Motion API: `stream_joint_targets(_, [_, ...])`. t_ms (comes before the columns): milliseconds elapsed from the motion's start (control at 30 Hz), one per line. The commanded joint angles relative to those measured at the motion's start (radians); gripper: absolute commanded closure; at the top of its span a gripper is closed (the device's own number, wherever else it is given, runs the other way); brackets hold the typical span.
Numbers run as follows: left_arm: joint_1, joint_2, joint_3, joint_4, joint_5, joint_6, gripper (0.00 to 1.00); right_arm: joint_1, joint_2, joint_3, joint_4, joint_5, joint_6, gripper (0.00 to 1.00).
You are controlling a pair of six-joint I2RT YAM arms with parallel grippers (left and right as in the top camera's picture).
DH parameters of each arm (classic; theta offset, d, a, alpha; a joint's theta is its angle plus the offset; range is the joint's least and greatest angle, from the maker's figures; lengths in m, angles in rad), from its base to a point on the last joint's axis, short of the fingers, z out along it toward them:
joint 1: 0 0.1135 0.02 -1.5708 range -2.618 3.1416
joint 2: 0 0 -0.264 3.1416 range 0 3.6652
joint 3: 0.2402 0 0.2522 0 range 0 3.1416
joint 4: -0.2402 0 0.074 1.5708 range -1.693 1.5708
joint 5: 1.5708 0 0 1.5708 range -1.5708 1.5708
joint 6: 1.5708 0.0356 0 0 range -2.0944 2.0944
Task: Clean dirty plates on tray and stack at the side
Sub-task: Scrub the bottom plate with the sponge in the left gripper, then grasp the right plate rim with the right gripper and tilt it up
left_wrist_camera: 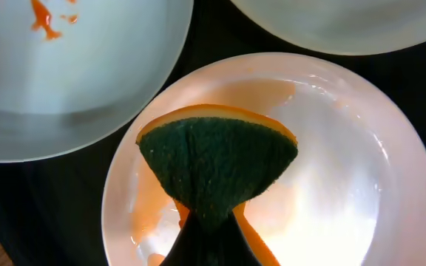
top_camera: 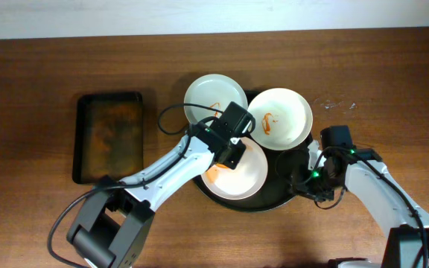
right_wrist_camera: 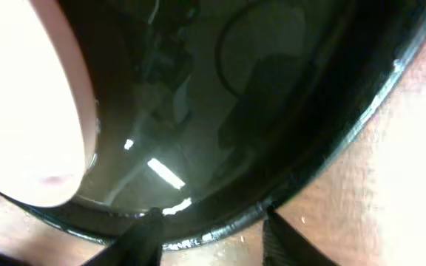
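Note:
A round black tray (top_camera: 287, 165) holds three white plates. The back left plate (top_camera: 213, 95) and the back right plate (top_camera: 283, 112) carry orange stains. My left gripper (top_camera: 231, 151) is shut on a green and orange sponge (left_wrist_camera: 217, 166), which presses on the front plate (top_camera: 238, 179). That plate is smeared orange in the left wrist view (left_wrist_camera: 346, 185). My right gripper (top_camera: 304, 179) is at the tray's right rim (right_wrist_camera: 309, 159). Its fingers (right_wrist_camera: 211, 222) are open around the rim, one inside and one outside. A plate edge (right_wrist_camera: 21, 111) shows at the left.
A rectangular black tray (top_camera: 109, 138) with a wet brown bottom lies on the wooden table at the left. A few water drops (top_camera: 334, 104) lie to the right of the plates. The left arm stretches from the front left across to the round tray.

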Motion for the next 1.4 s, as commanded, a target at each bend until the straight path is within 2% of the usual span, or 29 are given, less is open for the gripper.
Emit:
stream_joint_targets(0, [0.026,-0.095,0.002,-0.001,0.014,0.005,1.00,0.015,0.003,0.003,0.087,-0.086,-0.003,0.45])
stream_joint_targets(67, [0.068,-0.158,0.002,-0.017,0.014,0.005,1.00,0.066,0.003,0.003,0.151,-0.095,-0.002,0.43])
stream_joint_targets(100, [0.109,-0.193,0.002,-0.048,0.022,0.003,1.00,0.135,0.003,0.003,0.196,-0.087,-0.002,0.43])
stream_joint_targets(167, [0.174,-0.212,0.002,-0.107,0.029,-0.023,1.00,0.200,0.003,0.003,0.226,0.015,0.084,0.43])
stream_joint_targets(200, [0.217,-0.215,0.002,-0.135,0.069,-0.022,1.00,0.242,0.003,0.003,0.250,0.101,0.152,0.43])
stream_joint_targets(233, [0.259,-0.215,0.002,-0.146,0.125,-0.022,1.00,0.269,0.003,0.003,0.274,0.106,0.163,0.44])
stream_joint_targets(333, [0.307,-0.215,0.002,-0.148,0.155,-0.022,1.00,0.307,0.025,0.003,0.279,0.182,0.285,0.48])
stream_joint_targets(400, [0.307,-0.215,0.002,-0.147,0.155,-0.022,0.99,0.328,0.090,0.003,0.282,0.180,0.294,0.49])
stream_joint_targets(433, [0.307,-0.215,0.002,-0.147,0.155,-0.022,0.99,0.335,0.145,0.003,0.293,0.174,0.325,0.52])
stream_joint_targets(467, [0.307,-0.215,0.002,-0.147,0.155,-0.022,1.00,0.335,0.180,0.003,0.306,0.152,0.327,0.61])
stream_joint_targets(533, [0.307,-0.215,0.002,-0.147,0.155,-0.022,0.99,0.333,0.198,0.003,0.313,0.137,0.327,0.91])
stream_joint_targets(567, [0.307,-0.215,0.002,-0.147,0.155,-0.021,0.99,0.332,0.194,0.004,0.312,0.138,0.327,0.96])
stream_joint_targets(700, [0.307,-0.215,0.002,-0.148,0.156,-0.022,1.00,0.313,0.126,0.026,0.243,0.282,0.327,0.96])
stream_joint_targets(900, [0.307,-0.215,0.002,-0.147,0.155,-0.022,0.99,0.293,-0.061,0.155,0.017,0.657,0.191,0.96])
stream_joint_targets(1000, [0.307,-0.215,0.002,-0.148,0.156,-0.022,1.00,0.294,-0.132,0.180,0.001,0.743,0.122,0.96])
stream_joint_targets(1133, [0.307,-0.215,0.002,-0.147,0.156,-0.022,1.00,0.304,-0.238,0.181,-0.029,0.910,0.116,0.96])
stream_joint_targets(1200, [0.306,-0.215,0.002,-0.146,0.165,-0.022,0.99,0.352,-0.254,0.180,-0.037,0.918,0.120,0.96])
stream_joint_targets(1300, [0.299,-0.211,-0.002,-0.104,0.482,-0.039,0.99,0.376,-0.238,0.180,-0.088,0.750,0.200,0.96])
stream_joint_targets(1367, [0.243,-0.180,-0.002,-0.030,0.608,-0.100,1.00,0.376,-0.224,0.180,-0.098,0.669,0.230,0.96])
